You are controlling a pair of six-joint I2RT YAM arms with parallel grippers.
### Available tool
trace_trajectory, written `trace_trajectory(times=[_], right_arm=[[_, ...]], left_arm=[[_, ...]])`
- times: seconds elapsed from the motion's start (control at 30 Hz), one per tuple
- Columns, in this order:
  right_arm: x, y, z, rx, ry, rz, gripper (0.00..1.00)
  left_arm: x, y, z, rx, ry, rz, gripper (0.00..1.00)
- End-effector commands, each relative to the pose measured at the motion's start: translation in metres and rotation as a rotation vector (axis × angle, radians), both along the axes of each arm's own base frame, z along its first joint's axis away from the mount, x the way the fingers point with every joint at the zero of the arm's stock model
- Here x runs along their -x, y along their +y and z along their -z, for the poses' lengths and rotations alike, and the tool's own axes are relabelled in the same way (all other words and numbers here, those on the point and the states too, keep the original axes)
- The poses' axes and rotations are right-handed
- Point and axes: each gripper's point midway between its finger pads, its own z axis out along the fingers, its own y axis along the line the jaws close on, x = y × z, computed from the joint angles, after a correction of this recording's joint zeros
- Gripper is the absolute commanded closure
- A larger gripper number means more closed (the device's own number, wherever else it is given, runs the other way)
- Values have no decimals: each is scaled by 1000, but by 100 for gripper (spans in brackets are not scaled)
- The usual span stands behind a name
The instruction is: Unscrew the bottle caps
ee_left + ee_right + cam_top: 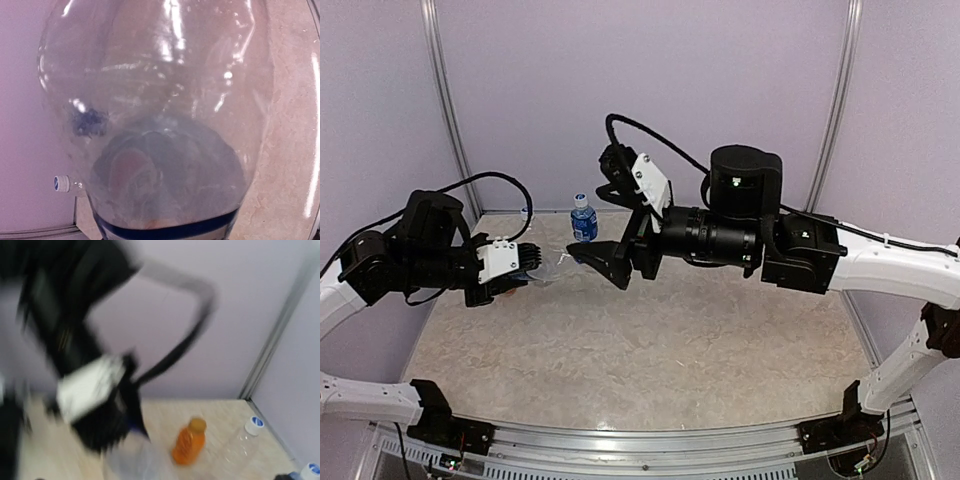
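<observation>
Slip is the chief risk. The clear bottle (pixel 160 100) is thin and glossy. If the left pincer (pixel 525 263) grips it too lightly, the body may turn along with the cap and the cap will not come free. If it squeezes too hard, the soft wall may buckle. The right wrist view is blurred, so a hasty move by the right pincer (pixel 588 262) could also miss the cap or knock the bottle askew.

The left pincer appears clamped on the clear bottle and holds it off the table (pixel 650 350), with the far end pointing at the right pincer just beyond. The right pincer is apart. In the top view it shows as two dark fingers spread apart very near the bottle's end, and contact is not clear.

The clear bottle has no label, looks empty, and fills the left wrist view with highlights. Its own cap cannot be made out.

Beyond the gap between the two pincers a labelled bottle (pixel 584 224) stands upright with its white cap (pixel 580 199) on. Ahead of the right pincer, past the left one, an orange bottle (pixel 188 445) stands with its orange cap (pixel 198 424) on. Just beside it is a standing bottle (pixel 239 444), also capped.
</observation>
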Motion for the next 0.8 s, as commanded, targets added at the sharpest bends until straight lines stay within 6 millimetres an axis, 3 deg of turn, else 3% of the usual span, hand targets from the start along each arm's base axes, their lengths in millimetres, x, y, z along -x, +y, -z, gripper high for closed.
trace_trajectory(times=[0.0, 0.07, 0.13, 0.27, 0.43, 0.57, 0.77], right_arm=[[-29, -13, -24, -228, 435, 74, 6], [-53, -17, 0, -221, 614, 155, 11], [-67, -20, 10, -260, 752, 145, 17], [-63, -11, -2, -307, 797, 39, 28], [-62, 12, 12, -204, 816, 2, 38], [-64, 17, 26, -186, 847, 13, 46], [-61, 16, 29, -179, 851, 3, 73]], left_arm=[[-46, 3, -42, 36, -281, -130, 74], [-51, 3, -46, 37, -308, -145, 74], [-53, 3, -44, 21, -327, -143, 74], [-51, 4, -36, -5, -339, -126, 73], [-51, 3, -32, -16, -334, -129, 73], [-53, 3, -34, -14, -335, -136, 73], [-52, 4, -31, -18, -331, -132, 73]])
